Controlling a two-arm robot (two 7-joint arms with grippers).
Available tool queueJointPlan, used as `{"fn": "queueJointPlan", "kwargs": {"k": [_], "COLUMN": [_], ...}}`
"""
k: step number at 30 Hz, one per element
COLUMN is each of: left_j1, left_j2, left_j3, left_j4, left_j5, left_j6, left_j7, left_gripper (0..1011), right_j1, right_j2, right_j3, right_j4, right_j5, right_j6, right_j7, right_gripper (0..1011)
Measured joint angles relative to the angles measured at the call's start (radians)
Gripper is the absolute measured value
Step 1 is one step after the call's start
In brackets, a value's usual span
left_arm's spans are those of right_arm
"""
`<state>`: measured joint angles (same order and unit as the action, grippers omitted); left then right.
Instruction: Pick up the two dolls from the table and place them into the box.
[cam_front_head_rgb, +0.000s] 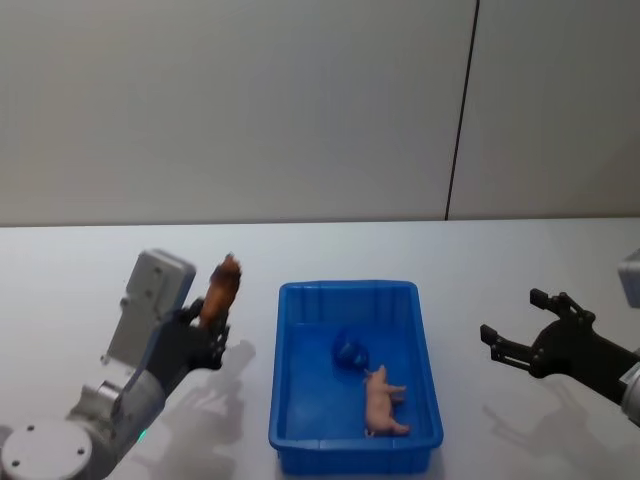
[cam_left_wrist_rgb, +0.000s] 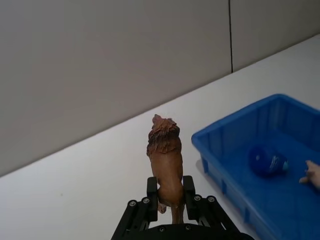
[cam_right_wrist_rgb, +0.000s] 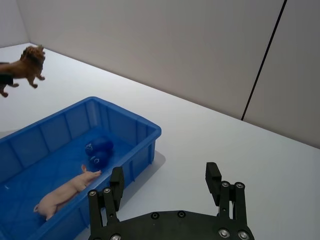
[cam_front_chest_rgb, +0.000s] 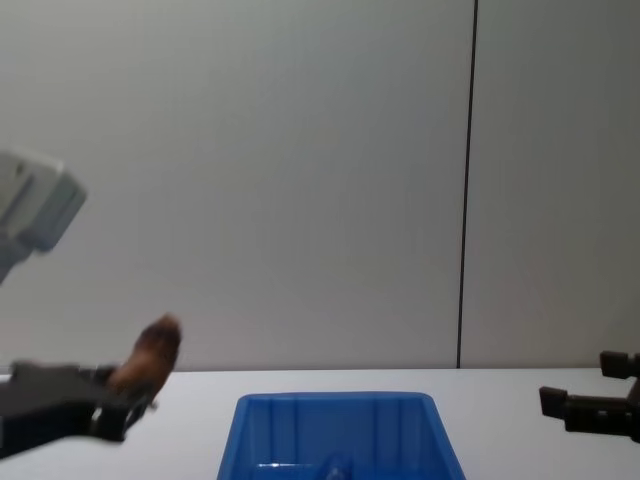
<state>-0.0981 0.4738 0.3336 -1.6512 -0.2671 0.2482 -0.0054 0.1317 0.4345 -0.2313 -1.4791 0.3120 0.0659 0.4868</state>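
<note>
Two fingers of the left gripper (cam_left_wrist_rgb: 170, 196) pinch the brown doll (cam_left_wrist_rgb: 165, 160). Right gripper (cam_right_wrist_rgb: 166, 182) fingers are spread; its wrist view shows the pink doll (cam_right_wrist_rgb: 67, 191) in the box (cam_right_wrist_rgb: 142, 145).

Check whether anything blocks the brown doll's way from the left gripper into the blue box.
Nothing visible does. The left gripper holds the brown doll raised above the table, left of the box. Inside lie the pink doll and a small blue object, with bare floor beside them.

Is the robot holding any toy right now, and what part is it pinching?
Yes. The left gripper holds the brown lion doll by its hind end, head up, beside the box. The right gripper is open and empty.
</note>
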Motion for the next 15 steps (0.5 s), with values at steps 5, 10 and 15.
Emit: {"fn": "queueJointPlan", "kwargs": {"k": [5, 10, 15], "left_j1": [-0.036, -0.071, -0.096], "left_j2": [-0.026, -0.062, -0.094], "left_j3": [0.009, 0.024, 0.039], "left_j4": [-0.003, 0.013, 0.039], "left_j5": [0.035, 0.062, 0.073], "left_j6": [-0.015, -0.038, -0.063], "left_j7": [-0.043, -0.090, -0.123], "left_gripper": [305, 305, 305], "right_j1": [0.000, 0.000, 0.000], "right_j2": [0.000, 0.000, 0.000], "right_j3": [0.000, 0.000, 0.000], "right_j4": [0.000, 0.000, 0.000], "right_j5": [0.000, 0.000, 0.000], "right_j6": [0.000, 0.000, 0.000], "right_j7": [0.000, 0.000, 0.000], "right_gripper": [1001, 1001, 1001]}}
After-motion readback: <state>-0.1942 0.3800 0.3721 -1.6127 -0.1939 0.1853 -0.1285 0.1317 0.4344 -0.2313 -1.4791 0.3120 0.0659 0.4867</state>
